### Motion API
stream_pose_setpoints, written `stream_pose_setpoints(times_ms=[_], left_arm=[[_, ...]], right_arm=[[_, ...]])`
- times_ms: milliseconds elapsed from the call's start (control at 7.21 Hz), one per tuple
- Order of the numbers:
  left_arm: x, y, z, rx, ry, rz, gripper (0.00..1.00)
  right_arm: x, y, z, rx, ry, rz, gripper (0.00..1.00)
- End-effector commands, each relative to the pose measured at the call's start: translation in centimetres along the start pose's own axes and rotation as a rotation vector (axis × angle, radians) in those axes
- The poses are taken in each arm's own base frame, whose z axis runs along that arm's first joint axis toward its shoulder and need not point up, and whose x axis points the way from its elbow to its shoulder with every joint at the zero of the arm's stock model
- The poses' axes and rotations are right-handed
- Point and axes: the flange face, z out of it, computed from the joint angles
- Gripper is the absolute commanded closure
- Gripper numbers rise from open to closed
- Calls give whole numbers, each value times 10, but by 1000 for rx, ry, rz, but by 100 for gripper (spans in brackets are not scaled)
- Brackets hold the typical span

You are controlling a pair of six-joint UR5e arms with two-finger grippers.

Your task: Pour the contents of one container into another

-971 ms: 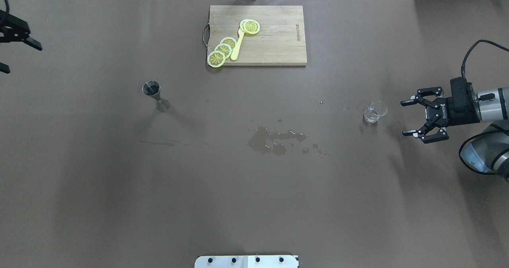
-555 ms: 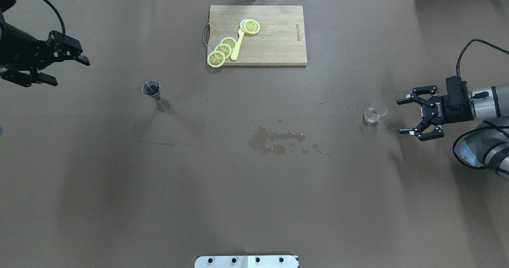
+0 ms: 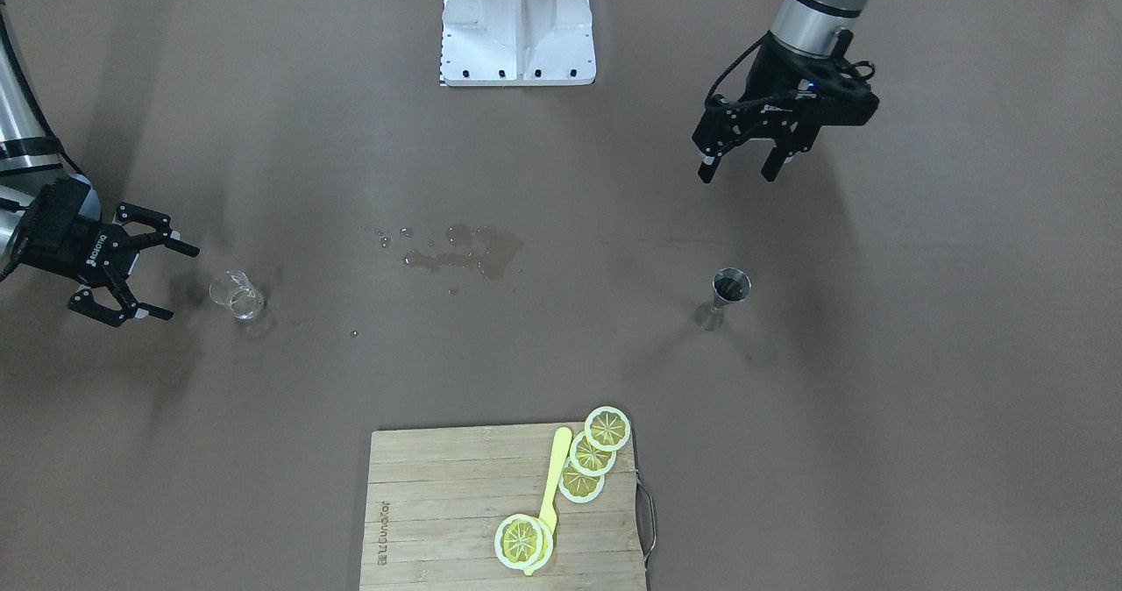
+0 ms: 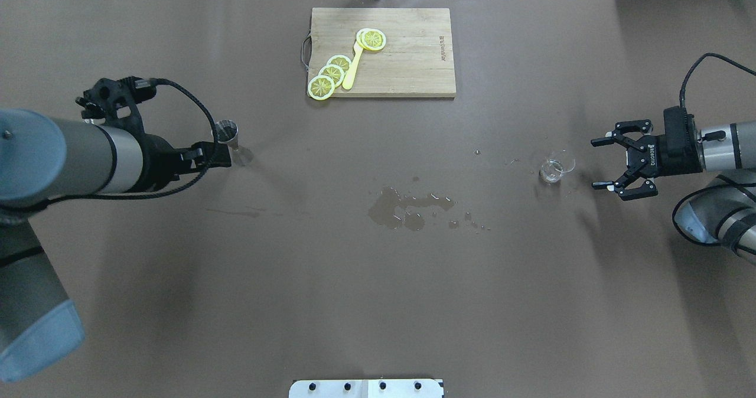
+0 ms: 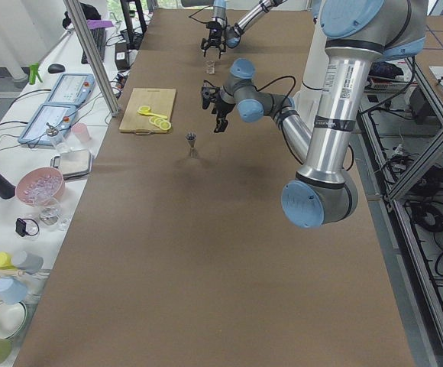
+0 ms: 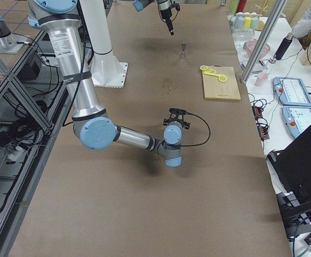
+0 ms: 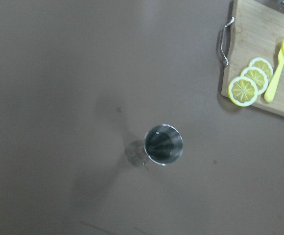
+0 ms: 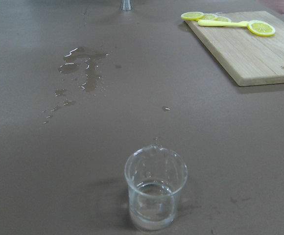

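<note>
both arms are silver-grey tubes joined by round housings with pale blue caps. the left arm has a line of small dark print down its upright tube, too small to read, and the right arm bears the same. each ends in a matte black wrist block and a black two-finger gripper: the left gripper and the right gripper. white lettering on the right one seems to read "robotiq". a black cable runs off each wrist. the white base plate has a row of dark screws along its edge.
</note>
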Motion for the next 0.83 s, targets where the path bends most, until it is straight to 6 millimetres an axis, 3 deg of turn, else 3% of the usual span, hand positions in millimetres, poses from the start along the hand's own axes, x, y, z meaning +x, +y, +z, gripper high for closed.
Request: stream_pose_setpoints(times_ms=[0,277,416,693], left_arm=[[18,48,14,190,-22,85,2],[7,50,29,336,-80,110,2],[6,65,44,397,-106,142,3],[10,83,52,500,-120,179,3]], right_arm=[[2,-3,-1,9,17,-20,0],[2,-11,-2,24,17,-44,0],[10,-16,-5,35,61,-43,0],[8,-9,-8,28,73,-19,0]])
